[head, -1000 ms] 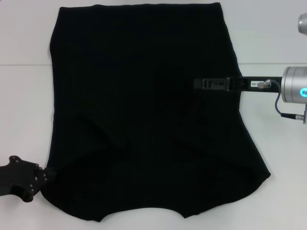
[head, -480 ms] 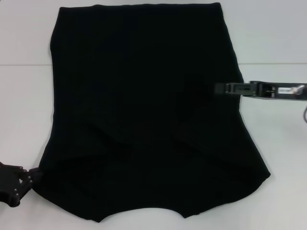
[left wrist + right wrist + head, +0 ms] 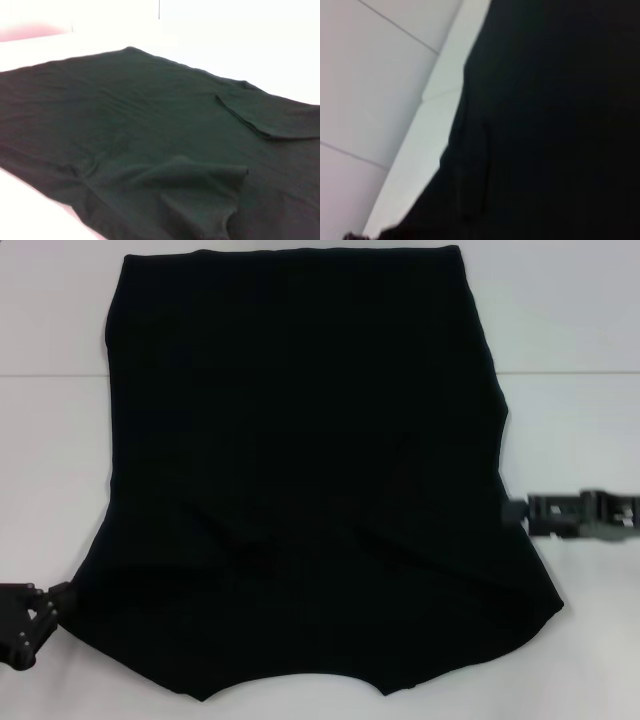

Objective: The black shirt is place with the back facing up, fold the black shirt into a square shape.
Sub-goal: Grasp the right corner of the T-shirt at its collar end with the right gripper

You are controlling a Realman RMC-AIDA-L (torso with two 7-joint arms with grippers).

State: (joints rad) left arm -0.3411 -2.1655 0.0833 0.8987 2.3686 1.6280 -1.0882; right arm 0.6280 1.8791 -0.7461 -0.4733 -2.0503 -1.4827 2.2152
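The black shirt [image 3: 300, 460] lies flat on the white table [image 3: 50, 450], hem at the far end, both sleeves folded inward over the body. In the left wrist view one folded sleeve [image 3: 272, 117] lies flat and the other [image 3: 200, 182] forms a raised ridge on the shirt [image 3: 125, 115]. My left gripper [image 3: 58, 602] sits low at the near left corner of the shirt, gripping its edge. At the shirt's right edge is my right gripper [image 3: 514, 511], pointing at the cloth. The right wrist view shows only shirt [image 3: 560, 120] and table.
White table shows on both sides of the shirt and beyond its far hem [image 3: 560, 310]. A seam line crosses the table [image 3: 570, 373] at the far side. The shirt's near edge runs close to the table's front.
My right gripper has drawn back from over the shirt's right middle, rightward and nearer, to the cloth's edge. The left gripper has slid a little left, holding the near left corner.
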